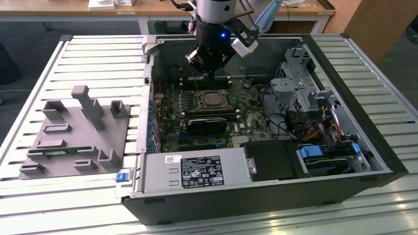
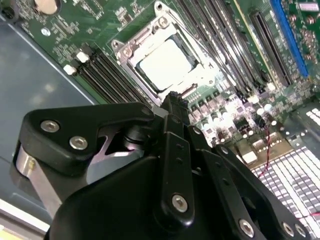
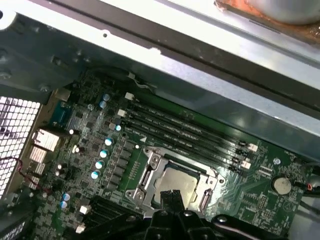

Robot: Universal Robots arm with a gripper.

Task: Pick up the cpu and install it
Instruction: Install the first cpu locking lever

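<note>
Your gripper [image 1: 207,68] hangs over the far part of the open computer case [image 1: 365,147], just above the motherboard [image 1: 196,132] and a little beyond the socket [image 1: 210,99]. In the second wrist view the gripper [image 2: 173,100] shows its fingertips pressed together with nothing between them: closed, empty.

The cpu [image 1: 212,100] already sits in the socket, silver top up, roughly mid-board in the exterior view. In the second wrist view the cpu [image 2: 166,64] lies flat inside the metal socket frame [image 2: 129,55]; the fingertips are above it and apart from it, not touching. In the first wrist view the cpu [image 3: 176,182] is partly covered by the gripper [image 3: 171,196] tip, with the frame around it.

Memory slots [image 3: 185,132] run in dark rows beside the socket, on its far side toward the case wall. A coin battery [image 3: 281,185] sits on the board off to one side.

On the exterior view's left, right beside the case, a grey tray [image 1: 72,132] rests on the slatted table [image 1: 39,73]; a green memory stick [image 1: 58,152] lies in its near part. The power supply [image 1: 196,171] fills the near side of the case, drive cage [image 1: 297,81] on the exterior view's right.
</note>
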